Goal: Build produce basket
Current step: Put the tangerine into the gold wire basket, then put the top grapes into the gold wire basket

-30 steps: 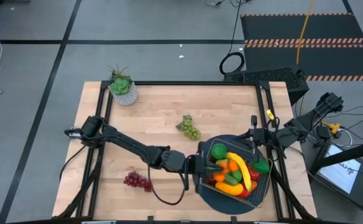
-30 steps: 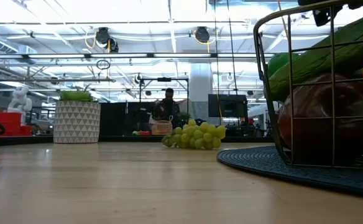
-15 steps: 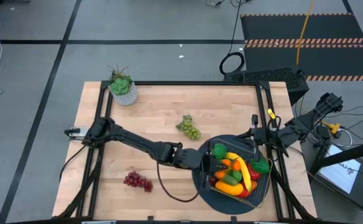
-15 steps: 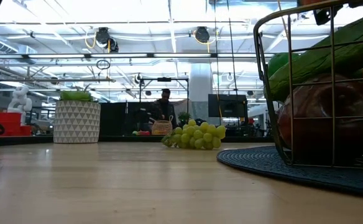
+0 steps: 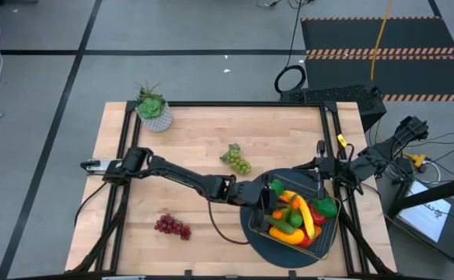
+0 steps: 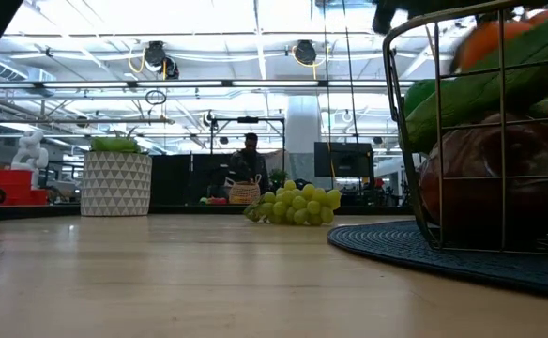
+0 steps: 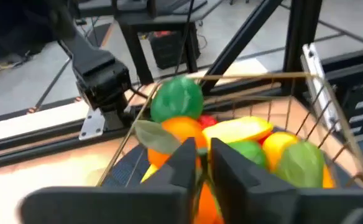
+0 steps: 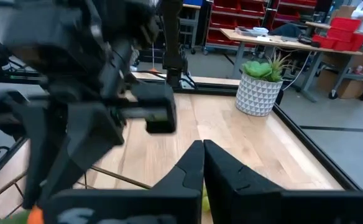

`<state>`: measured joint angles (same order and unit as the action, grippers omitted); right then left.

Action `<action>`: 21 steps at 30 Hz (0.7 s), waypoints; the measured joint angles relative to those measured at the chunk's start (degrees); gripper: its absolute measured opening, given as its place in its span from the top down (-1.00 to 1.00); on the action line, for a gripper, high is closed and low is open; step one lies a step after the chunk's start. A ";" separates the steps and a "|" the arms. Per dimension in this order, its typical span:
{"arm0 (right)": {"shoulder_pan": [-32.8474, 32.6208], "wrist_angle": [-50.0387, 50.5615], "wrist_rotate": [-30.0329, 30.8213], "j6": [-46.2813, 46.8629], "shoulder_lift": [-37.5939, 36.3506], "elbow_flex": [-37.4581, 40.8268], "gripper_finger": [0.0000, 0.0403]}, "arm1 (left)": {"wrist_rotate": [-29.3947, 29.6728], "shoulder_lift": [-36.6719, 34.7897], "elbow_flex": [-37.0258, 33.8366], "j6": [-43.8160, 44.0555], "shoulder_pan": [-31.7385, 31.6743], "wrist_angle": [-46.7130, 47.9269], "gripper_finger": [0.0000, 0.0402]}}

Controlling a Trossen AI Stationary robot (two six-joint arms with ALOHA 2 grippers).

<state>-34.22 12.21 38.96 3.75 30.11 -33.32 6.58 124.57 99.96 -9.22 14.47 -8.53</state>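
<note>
I'm seeing purple grapes (image 5: 171, 226) lying on the counter (image 5: 196, 148), green grapes (image 5: 238, 160) near its middle. My left hand (image 5: 263, 201) is hovering over the basket (image 5: 252, 220), fingers nearly pressed together. My right hand (image 5: 321, 184) is waiting pressed together at the basket's far rim.

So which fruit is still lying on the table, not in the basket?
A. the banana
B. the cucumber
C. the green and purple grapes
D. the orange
C: the green grapes and purple grapes lie on the bare wood, away from the basket.
</note>
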 joint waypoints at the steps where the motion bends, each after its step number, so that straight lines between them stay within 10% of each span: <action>1: 0.01 0.01 0.00 0.00 -0.08 0.00 1.00 | 0.59 -0.06 0.00 0.35 0.19 -0.18 0.69; 11: 0.01 0.06 -0.01 2.26 -0.20 0.00 1.00 | 3.70 -3.48 0.00 1.75 2.22 3.19 -0.08; 21: 0.00 0.50 -4.68 10.86 0.46 0.00 1.00 | 14.90 -13.04 0.04 4.91 3.15 27.72 -0.11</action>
<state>-34.22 12.71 34.28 14.61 30.57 -33.32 21.47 111.53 100.01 -4.32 17.62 19.19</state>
